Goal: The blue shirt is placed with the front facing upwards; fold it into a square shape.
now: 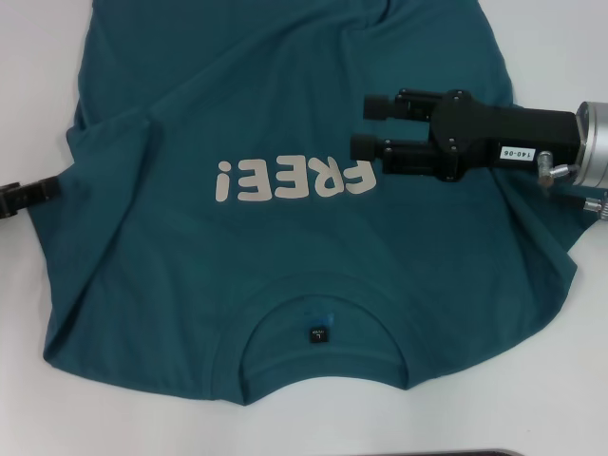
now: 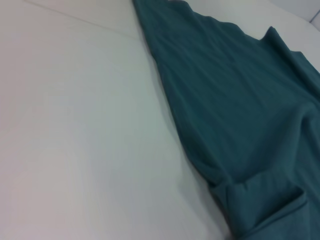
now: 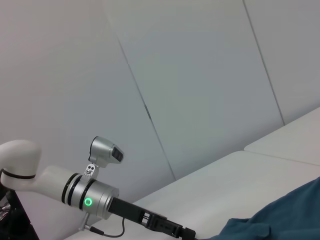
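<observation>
Currently we see the blue shirt (image 1: 285, 256) spread front-up on the white tabletop (image 1: 28, 76), its neck toward us and the "FREE!" lettering (image 1: 294, 179) across the chest. Our right tool (image 1: 366, 125) hangs over the chest just beside that lettering, fingers parted and empty. Our left tool (image 1: 43, 190) sits at the shirt's left edge; we cannot tell its state.

The blue shirt (image 1: 285, 247) is cut off at the head view's top edge; the left end effector (image 1: 43, 190) is mostly cropped.
</observation>
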{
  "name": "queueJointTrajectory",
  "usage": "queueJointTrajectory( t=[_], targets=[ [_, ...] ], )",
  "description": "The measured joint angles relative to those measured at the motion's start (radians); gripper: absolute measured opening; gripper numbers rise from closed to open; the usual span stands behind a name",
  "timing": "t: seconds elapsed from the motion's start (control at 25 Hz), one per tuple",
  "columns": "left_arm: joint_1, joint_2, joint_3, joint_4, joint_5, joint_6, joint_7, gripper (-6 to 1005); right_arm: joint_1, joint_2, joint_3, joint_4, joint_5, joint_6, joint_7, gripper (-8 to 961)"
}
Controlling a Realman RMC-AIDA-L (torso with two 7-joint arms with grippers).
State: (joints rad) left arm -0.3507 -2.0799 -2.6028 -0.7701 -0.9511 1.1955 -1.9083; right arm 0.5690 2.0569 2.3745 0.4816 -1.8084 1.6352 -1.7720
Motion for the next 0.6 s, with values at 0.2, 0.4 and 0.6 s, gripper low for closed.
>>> queueJointTrajectory(
  t=[0.2, 0.4, 0.6],
  targets=[
    [-0.004, 0.003, 0.030, 0.000, 0.000, 0.011, -0.007, 704, 0.000, 0.000, 0.000, 0.000, 0.000, 0.000, 0.000, 761],
    [-0.007, 0.002, 0.033, 0.000, 0.000, 0.018, -0.008, 703, 0.000, 0.000, 0.000, 0.000, 0.001, 0.000, 0.000, 761],
    [-0.007, 0.004, 0.033, -0.004, 0.000, 0.023, -0.009, 704, 0.000, 0.000, 0.000, 0.000, 0.001, 0.000, 0.000, 761]
  ],
)
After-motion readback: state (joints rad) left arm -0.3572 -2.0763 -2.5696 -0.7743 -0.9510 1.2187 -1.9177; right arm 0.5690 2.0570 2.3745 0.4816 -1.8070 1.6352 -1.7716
